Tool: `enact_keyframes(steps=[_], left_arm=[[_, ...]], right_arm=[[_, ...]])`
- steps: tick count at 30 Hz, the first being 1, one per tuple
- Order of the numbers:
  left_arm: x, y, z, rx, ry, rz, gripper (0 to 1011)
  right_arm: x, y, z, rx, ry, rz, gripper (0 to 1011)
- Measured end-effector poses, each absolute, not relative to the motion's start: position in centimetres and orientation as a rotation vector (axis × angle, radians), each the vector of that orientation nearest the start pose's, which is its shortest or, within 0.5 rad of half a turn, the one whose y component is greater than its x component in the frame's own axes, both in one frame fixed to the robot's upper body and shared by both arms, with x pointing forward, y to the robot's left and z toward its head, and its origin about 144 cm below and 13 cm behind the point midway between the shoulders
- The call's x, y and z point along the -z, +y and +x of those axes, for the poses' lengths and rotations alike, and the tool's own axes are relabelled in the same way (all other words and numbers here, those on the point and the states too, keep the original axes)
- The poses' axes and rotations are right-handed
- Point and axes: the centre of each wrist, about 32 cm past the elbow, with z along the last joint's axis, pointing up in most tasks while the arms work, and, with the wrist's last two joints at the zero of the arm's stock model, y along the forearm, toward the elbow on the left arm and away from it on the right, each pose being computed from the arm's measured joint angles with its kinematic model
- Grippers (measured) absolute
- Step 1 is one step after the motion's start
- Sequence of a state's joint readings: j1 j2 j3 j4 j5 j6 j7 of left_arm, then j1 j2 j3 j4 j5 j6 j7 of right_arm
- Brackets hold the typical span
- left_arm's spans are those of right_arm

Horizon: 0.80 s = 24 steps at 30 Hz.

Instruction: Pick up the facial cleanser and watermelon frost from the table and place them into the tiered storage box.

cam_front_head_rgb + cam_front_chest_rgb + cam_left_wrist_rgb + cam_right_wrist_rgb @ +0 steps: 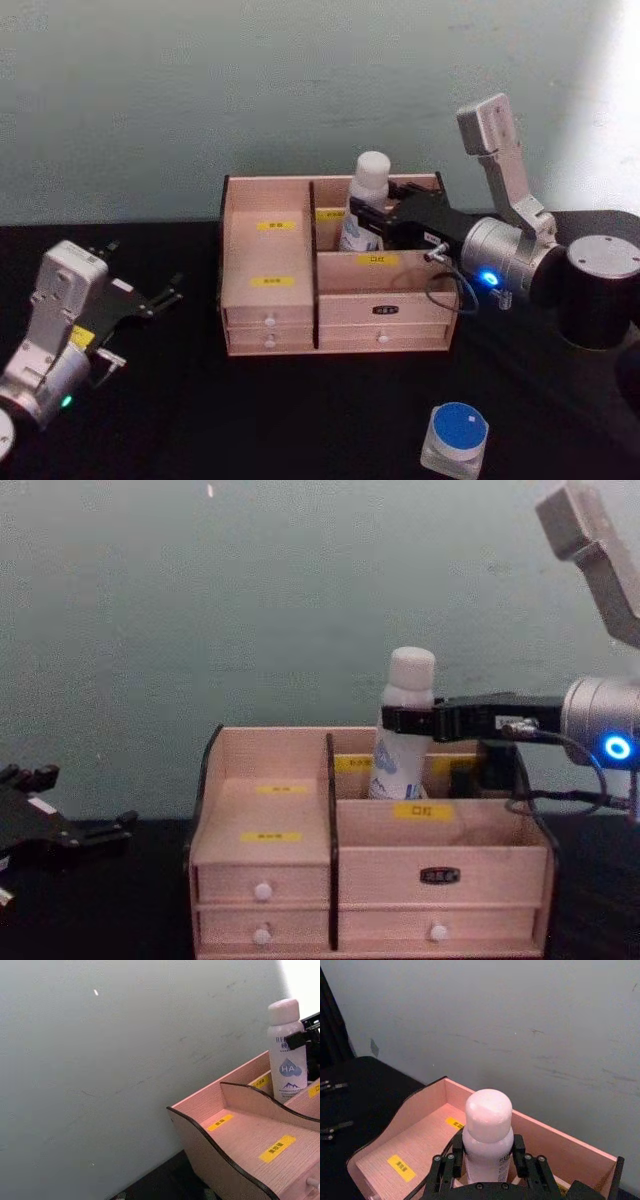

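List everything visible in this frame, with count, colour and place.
facial cleanser: 1, white with blue print, upright in the box's rear right compartment
watermelon frost: 1, clear with blue lid, on the table, front right
tiered storage box: 1, pale pink wood, table centre
table: 1, black, under everything
wall: 1, grey-green, behind
left gripper: 1, black, open, table's left
right gripper: 1, black, shut on the facial cleanser
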<state>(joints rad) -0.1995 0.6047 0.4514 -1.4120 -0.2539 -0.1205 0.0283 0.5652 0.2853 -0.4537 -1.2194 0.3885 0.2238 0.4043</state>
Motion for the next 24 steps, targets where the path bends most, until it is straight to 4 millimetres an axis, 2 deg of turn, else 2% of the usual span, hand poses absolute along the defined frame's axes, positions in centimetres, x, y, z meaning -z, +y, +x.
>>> enact_keyframes(steps=[24], left_arm=[[-113.98,30.97,48.86,-1.248,-0.285,0.304,1001]], right_arm=[[-121.34,-20.69,59.74,0.880,0.047,-0.199,593]])
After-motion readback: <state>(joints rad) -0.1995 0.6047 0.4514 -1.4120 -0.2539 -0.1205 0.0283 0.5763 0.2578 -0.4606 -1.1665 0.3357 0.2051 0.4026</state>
